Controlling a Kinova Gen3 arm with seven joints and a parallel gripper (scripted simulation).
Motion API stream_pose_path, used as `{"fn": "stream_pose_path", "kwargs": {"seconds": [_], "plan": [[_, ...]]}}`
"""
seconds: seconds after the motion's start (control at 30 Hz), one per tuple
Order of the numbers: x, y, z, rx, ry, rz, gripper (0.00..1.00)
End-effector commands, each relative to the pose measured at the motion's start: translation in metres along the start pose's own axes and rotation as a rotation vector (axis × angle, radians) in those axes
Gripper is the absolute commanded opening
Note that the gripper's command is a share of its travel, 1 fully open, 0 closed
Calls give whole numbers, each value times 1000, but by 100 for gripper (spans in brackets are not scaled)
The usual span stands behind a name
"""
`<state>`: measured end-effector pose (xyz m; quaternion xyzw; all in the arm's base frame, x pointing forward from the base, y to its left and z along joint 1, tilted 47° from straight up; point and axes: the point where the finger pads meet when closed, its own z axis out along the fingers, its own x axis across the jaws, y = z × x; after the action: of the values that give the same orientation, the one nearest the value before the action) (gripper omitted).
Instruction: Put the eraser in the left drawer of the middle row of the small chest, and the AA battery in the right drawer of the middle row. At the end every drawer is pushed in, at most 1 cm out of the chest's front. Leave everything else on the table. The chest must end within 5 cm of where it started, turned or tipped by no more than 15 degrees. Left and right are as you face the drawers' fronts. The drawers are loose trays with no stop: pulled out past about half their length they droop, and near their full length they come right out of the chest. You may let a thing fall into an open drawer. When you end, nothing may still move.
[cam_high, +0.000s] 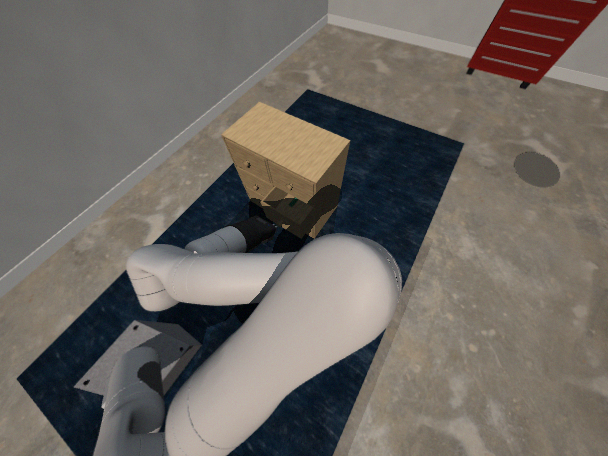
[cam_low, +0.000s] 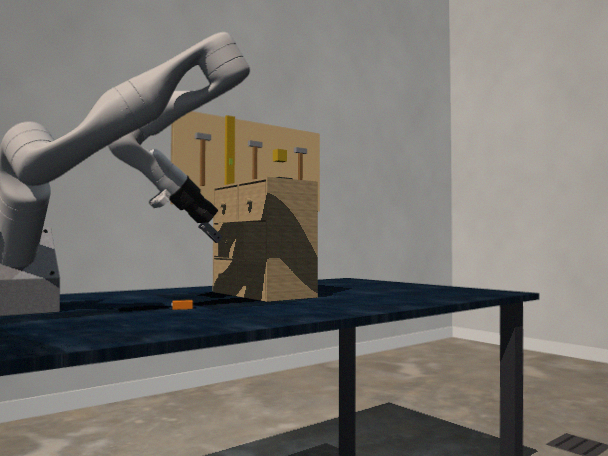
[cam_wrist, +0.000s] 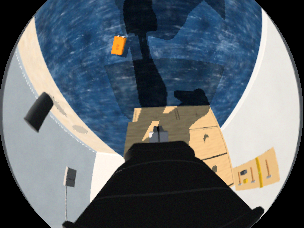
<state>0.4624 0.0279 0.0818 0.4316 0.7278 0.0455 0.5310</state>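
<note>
The chest (cam_high: 285, 142) (cam_low: 292, 240) (cam_wrist: 215, 142) is standing upright on the bench (cam_high: 400, 175) (cam_low: 400, 300) (cam_wrist: 200, 55); the pincer (cam_low: 216, 240) (cam_wrist: 157, 131) is pointing toward its front, fingers pressed together.

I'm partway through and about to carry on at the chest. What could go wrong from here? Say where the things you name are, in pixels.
The shut end effector (cam_high: 276, 226) (cam_low: 217, 240) (cam_wrist: 157, 131) is close to the chest's (cam_high: 287, 140) (cam_low: 292, 225) (cam_wrist: 207, 142) front, so an off-centre push could skew a drawer or shift the chest.

The right middle drawer (cam_high: 286, 213) looks pulled out; drawn further, it might droop or come out.

Shadow covers that drawer and the small green thing (cam_high: 294, 202) that seems to be in it, so a contact could be misjudged.
</note>
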Motion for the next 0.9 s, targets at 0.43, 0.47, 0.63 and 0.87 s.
{"fn": "stream_pose_path", "kwargs": {"seconds": [0.43, 0.47, 0.63, 0.87], "plan": [[-3, 17, 20, 0, -6, 9, 0], [-3, 18, 21, 0, -6, 9, 0], [-3, 24, 28, 0, -6, 9, 0], [-3, 29, 34, 0, -6, 9, 0]]}}
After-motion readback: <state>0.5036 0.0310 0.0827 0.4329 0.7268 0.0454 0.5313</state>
